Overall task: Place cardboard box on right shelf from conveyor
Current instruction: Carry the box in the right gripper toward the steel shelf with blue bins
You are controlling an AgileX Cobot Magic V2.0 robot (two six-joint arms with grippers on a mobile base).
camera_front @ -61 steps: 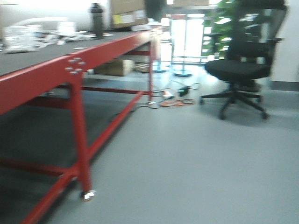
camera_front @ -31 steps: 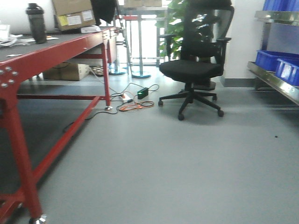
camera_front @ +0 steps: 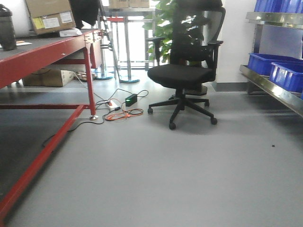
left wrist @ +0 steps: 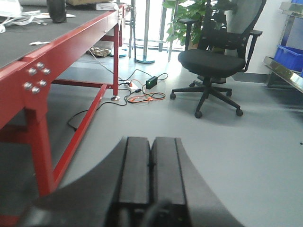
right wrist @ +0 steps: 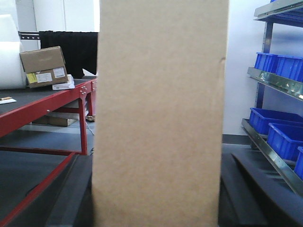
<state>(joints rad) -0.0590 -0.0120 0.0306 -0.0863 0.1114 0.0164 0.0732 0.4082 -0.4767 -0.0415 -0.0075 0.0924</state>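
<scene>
Right at the right wrist camera, the cardboard box [right wrist: 158, 104] is standing upright and filling the middle of the view, its top and bottom running out of frame. A small dent [right wrist: 222, 60] is showing on its right edge. The right gripper [right wrist: 158, 194] is clasping it, with dark fingers [right wrist: 71, 194] pressing in from either side low down. Close to the left wrist camera, the left gripper [left wrist: 151, 175] is sitting clenched, its two black pads lying flush against each other with nothing between them, and it is hanging over the grey floor [left wrist: 156, 123].

Beyond the box, on its right and apart from it, the right shelf [right wrist: 265, 151] is running away from the camera as a shiny steel rail, and blue bins [right wrist: 279, 137] are sitting on it. On the left, the red-framed table [right wrist: 42, 106] is stretching back along the room.

Farther out in the front view, that table [camera_front: 47, 49] is lining the left side and the shelf [camera_front: 270, 90] is edging the right side with its bins [camera_front: 267, 64]. Between them a black office chair [camera_front: 182, 75] is standing on the floor, with a tangle of cables [camera_front: 120, 111] lying just left of it by the table leg. At the far end of the table top, a labelled carton [camera_front: 49, 16] is resting, and a green plant [camera_front: 165, 28] is standing behind the chair
</scene>
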